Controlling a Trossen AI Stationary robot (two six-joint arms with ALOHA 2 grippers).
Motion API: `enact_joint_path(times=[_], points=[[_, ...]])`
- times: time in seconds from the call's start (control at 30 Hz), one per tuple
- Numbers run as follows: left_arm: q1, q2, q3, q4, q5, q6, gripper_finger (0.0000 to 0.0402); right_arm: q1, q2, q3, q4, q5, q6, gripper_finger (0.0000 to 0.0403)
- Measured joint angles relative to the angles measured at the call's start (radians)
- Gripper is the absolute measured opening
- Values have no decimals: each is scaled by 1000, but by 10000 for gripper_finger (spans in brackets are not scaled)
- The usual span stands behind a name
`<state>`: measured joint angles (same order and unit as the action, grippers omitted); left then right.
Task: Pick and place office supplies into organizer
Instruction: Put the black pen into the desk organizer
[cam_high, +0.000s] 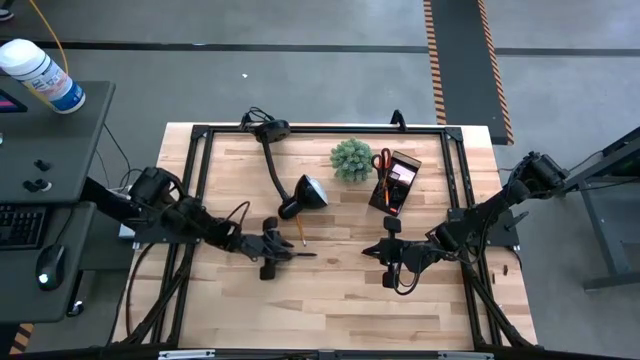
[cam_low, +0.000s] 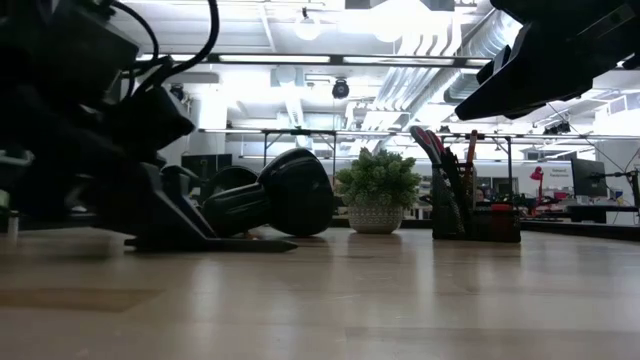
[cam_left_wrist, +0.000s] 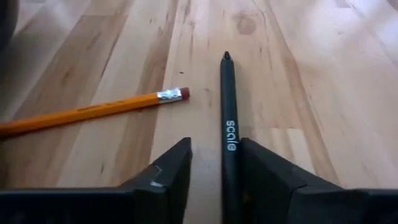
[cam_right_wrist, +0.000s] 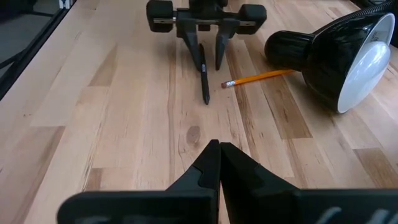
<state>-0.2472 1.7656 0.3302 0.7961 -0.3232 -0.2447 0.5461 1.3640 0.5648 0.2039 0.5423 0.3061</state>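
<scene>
I see the organizer at desk rear w/ red scissors and pens in it. Left claw open around black pen, orange pencil beside; right claw closed, empty.

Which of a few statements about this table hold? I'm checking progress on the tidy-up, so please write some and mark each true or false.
1. The dark pen lies between the left gripper's open fingers. True.
2. The orange pencil with an eraser already stands in the black rectangular organizer. False: it lies on the wooden table beside the pen.
3. The right gripper is shut and holds nothing. True.
4. The red-handled scissors lie on the table. False: they are in the organizer.
</scene>
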Motion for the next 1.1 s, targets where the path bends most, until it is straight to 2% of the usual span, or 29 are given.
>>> enact_joint_path(times=[0.27,0.33,0.5,0.7,0.93,1.1], points=[[6,-1,0,-8,1,5,26,0,0,0,0,1,-1,0],[6,-2,0,-8,0,5,12,0,0,0,0,2,-1,0],[6,1,-2,26,11,13,25,0,0,0,-1,2,-5,0],[5,3,-2,151,85,40,7,0,0,0,-1,9,-19,0],[5,2,30,249,81,95,9,0,0,0,-2,10,-20,0],[5,2,109,259,55,191,7,14,0,0,51,106,-47,0]])
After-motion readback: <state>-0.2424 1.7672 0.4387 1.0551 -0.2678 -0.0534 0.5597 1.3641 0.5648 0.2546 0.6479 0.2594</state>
